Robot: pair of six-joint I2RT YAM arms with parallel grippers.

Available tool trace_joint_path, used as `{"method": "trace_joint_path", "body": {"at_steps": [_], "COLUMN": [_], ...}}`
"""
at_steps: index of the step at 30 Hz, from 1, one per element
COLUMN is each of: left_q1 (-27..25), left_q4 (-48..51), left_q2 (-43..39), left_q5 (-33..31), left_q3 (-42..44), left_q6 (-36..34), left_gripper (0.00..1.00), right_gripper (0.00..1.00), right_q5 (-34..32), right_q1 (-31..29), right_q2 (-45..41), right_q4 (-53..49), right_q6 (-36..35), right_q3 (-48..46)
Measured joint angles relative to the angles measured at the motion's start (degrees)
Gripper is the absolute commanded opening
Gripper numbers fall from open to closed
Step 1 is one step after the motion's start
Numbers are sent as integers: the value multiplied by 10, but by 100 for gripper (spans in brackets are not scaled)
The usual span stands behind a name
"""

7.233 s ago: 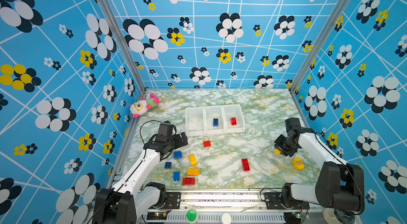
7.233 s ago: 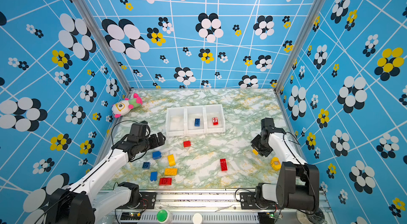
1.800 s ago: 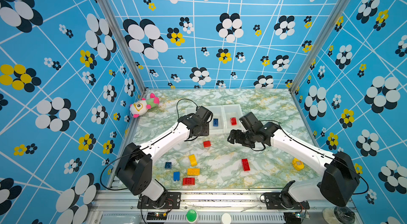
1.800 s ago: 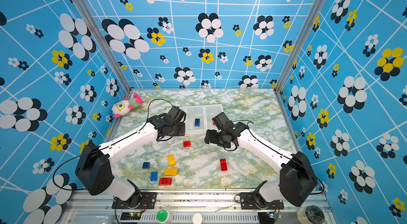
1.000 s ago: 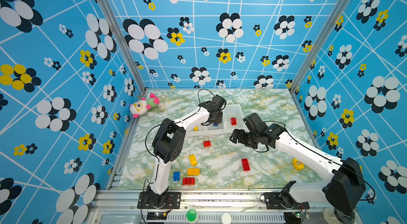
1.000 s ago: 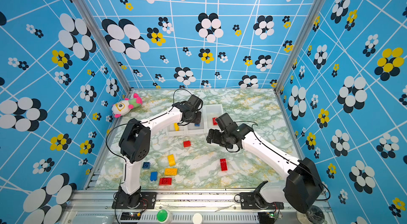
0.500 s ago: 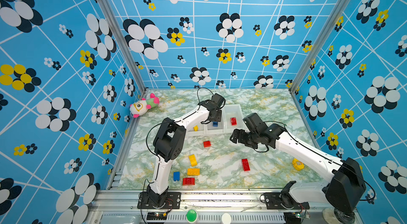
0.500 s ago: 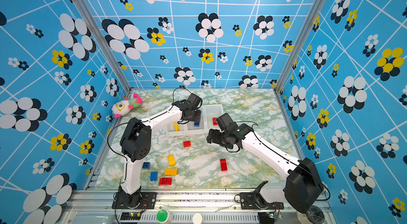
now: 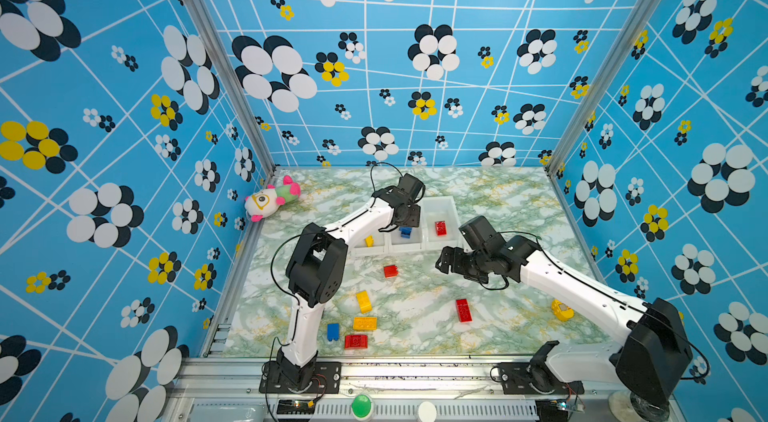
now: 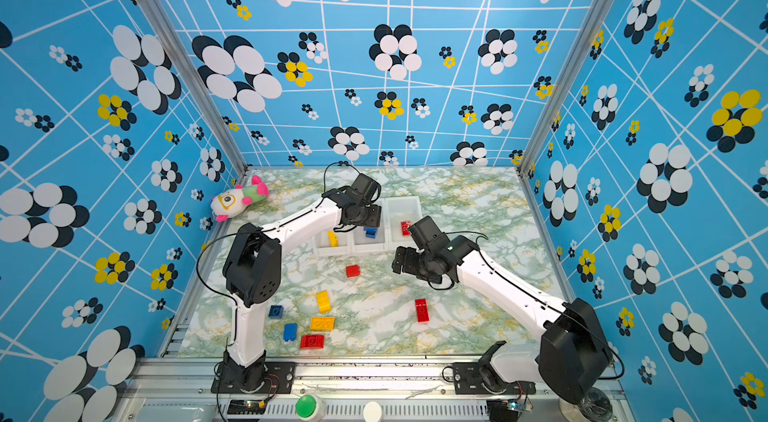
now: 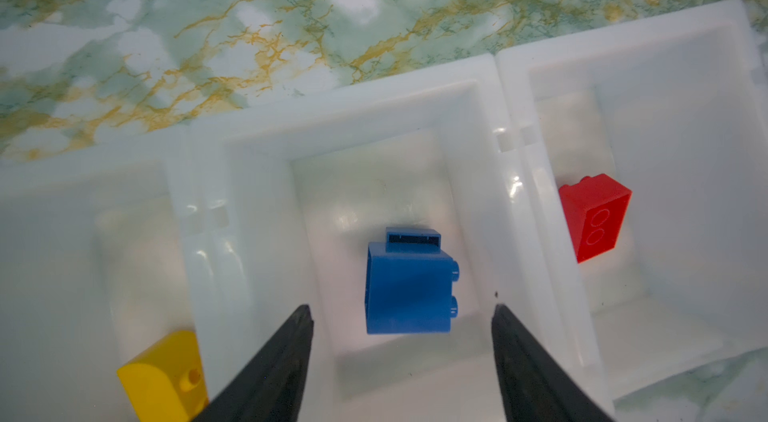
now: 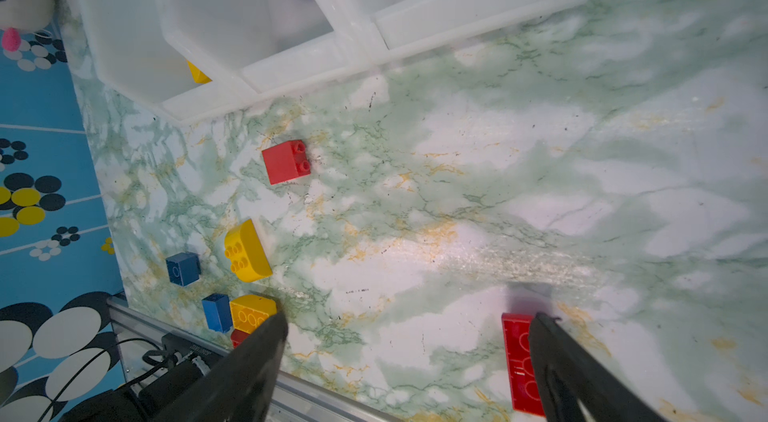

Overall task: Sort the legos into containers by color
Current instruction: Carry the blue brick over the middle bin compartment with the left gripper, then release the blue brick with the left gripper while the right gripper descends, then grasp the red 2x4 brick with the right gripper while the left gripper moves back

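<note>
Left wrist view: left tool (image 11: pixel 401 312) hangs over the middle one of the three joined white bins (image 11: pixel 340 112), jaws apart, gripping nothing. Blue brick (image 11: pixel 407 295) is below the gap on its side, clear of both fingers. Second blue brick (image 11: pixel 411 239) is right behind it and looks to be touching. Can't tell if the near one is resting on the bin floor.

In both top views the left bin has a yellow brick (image 9: pixel 369 240) and the right bin a red brick (image 9: pixel 440 228).

Right tool (image 12: pixel 410 318) is wide open and empty, hovering over the bench (image 9: pixel 415 299) in front of the bins. Long red brick (image 9: pixel 463 310) lies flat on the bench nearby, ungripped.

Loose on the bench:
- small red brick (image 9: pixel 390 271) in front of the bins
- front-left cluster: curved yellow brick (image 9: pixel 363 301), flat yellow brick (image 9: pixel 365 323), loose blue brick (image 9: pixel 333 332), flat red brick (image 9: pixel 355 341), small blue brick (image 10: pixel 275 311)
- round yellow piece (image 9: pixel 561 310) beside the right arm

Plush toy (image 9: pixel 270 200) is in the back-left corner.
</note>
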State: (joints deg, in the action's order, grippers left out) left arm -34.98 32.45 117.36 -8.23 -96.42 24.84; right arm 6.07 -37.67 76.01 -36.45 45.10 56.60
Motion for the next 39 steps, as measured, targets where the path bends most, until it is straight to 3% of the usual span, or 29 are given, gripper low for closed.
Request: {"method": "trace_joint_path", "body": {"at_steps": [17,26,39], "left_q1": [-10,-10,-3], "left_q4": [-37,-50,-54], "left_q2": [-148,-231,-299], "left_q5": [8,12,18], "left_q3": [134,211,291], "left_q6": [24,43,70], "left_gripper": [73,80,85], "right_gripper": [93,92,85], "right_q5": [-25,-37,-76], "right_q1": [0,-1,-63], "right_q2": [-17,-38,9], "right_q4": [-46,-77,-95], "right_q6": [-13,-23,-30], "right_q3": [-43,-101,-112]}}
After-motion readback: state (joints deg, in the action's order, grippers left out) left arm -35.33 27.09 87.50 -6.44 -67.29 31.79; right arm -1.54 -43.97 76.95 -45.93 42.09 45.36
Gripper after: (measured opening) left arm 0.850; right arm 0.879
